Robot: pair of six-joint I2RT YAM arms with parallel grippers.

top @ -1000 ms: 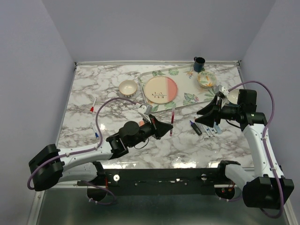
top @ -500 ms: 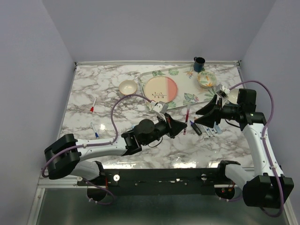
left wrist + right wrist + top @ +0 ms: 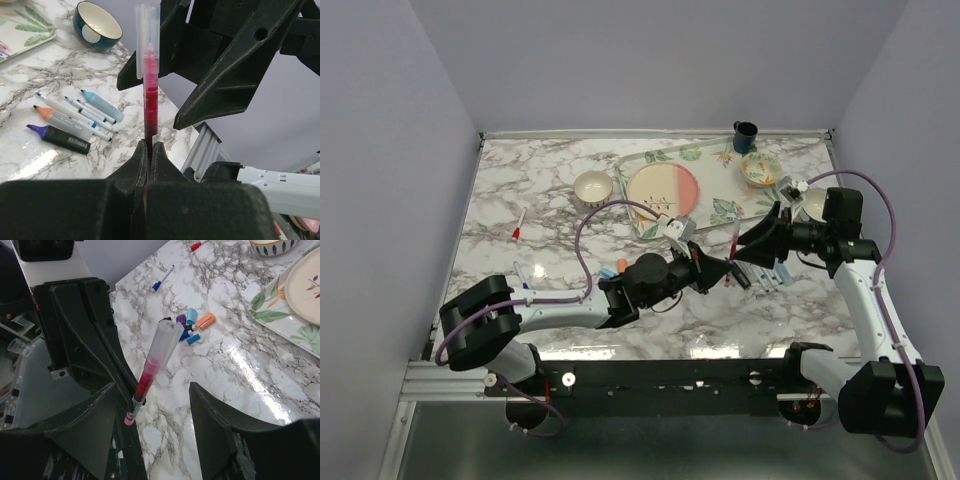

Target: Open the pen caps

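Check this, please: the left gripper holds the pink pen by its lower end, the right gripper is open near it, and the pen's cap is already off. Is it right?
No. The clear cap is still on the pen, as the left wrist view shows. The rest holds: the left gripper grips the pen's lower end and the right gripper is open near it.

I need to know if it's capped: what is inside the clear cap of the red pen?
The clear cap shows the pink tip of the red pen inside it, so it is on. The pen's lower end sticks out past the fingers of the left tool.
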